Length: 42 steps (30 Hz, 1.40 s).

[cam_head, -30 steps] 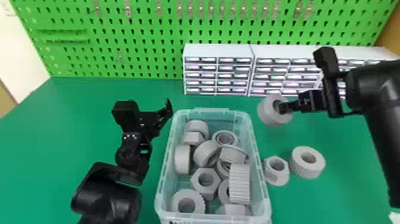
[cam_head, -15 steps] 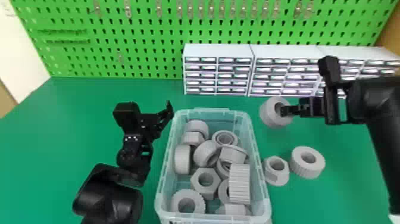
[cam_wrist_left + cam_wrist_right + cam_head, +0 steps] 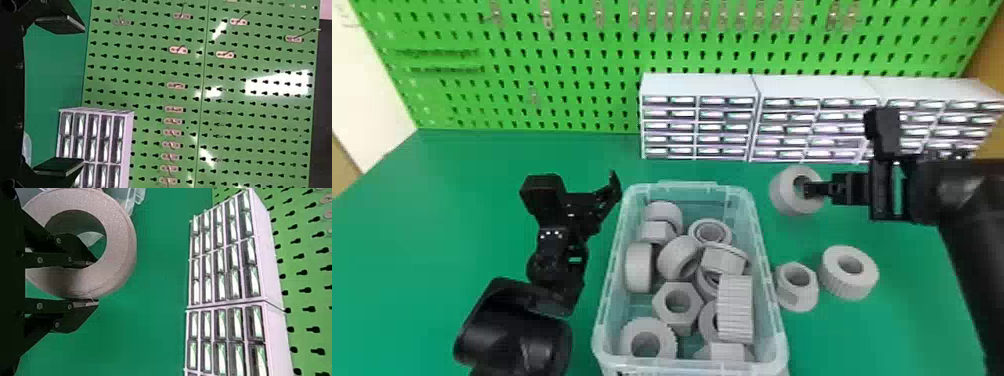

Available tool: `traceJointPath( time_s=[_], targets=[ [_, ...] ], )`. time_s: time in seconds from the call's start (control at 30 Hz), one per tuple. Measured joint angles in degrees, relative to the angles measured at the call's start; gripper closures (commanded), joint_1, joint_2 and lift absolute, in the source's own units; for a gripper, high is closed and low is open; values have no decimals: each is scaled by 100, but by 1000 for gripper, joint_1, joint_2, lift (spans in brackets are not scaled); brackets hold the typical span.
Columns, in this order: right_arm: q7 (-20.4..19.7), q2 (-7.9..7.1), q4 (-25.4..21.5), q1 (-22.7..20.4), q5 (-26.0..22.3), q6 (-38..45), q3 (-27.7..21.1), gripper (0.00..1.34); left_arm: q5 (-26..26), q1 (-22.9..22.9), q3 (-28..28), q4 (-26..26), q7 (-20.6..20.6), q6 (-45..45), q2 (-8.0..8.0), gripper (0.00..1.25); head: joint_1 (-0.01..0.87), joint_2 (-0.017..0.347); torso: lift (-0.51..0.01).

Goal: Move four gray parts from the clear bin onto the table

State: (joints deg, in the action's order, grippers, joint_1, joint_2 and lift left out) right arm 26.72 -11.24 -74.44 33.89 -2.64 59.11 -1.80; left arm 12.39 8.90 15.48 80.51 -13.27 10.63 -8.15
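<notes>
My right gripper (image 3: 809, 189) is at a gray ring (image 3: 788, 194) beyond the bin's back right corner. In the right wrist view that gripper (image 3: 95, 283) has one finger inside the hole of the ring (image 3: 119, 246) and the other against its outer side, pinching the wall. The clear bin (image 3: 766, 272) holds several gray parts, among them a hex nut (image 3: 666, 320) and a ribbed piece (image 3: 735, 309). On the table right of it lie a flanged nut (image 3: 804, 295) and a thick ring (image 3: 857, 281). My left gripper (image 3: 616, 187) is parked left of the bin; in the left wrist view, the gripper (image 3: 83, 97) is wide open.
White drawer cabinets (image 3: 699, 85) stand at the table's back, behind the bin and the right gripper. A green pegboard (image 3: 572, 65) with small hooks rises behind them. Green table surface (image 3: 422, 240) stretches left of the left arm.
The right arm's wrist has shifted and tilted slightly, and the ring in its gripper has moved a little to the right. The left arm has hardly moved; the parts in the bin stay put.
</notes>
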Motion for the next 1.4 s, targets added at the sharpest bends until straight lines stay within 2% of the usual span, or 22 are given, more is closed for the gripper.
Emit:
traceJointPath(
  time_s=[0.37,0.87,1.4],
  targets=[
    [-472,37,180,-259,-347,-637,-118,999,-32,-26,-17,-7,0,0,42,99,693,72,-52],
    [-631,51,498,-326,-347,-955,39,998,-44,-78,-42,-26,0,0,73,99,693,72,-52],
    [-713,93,766,-453,-251,-1222,-19,999,-44,-64,-51,-26,0,7,87,99,693,72,-52]
  ],
)
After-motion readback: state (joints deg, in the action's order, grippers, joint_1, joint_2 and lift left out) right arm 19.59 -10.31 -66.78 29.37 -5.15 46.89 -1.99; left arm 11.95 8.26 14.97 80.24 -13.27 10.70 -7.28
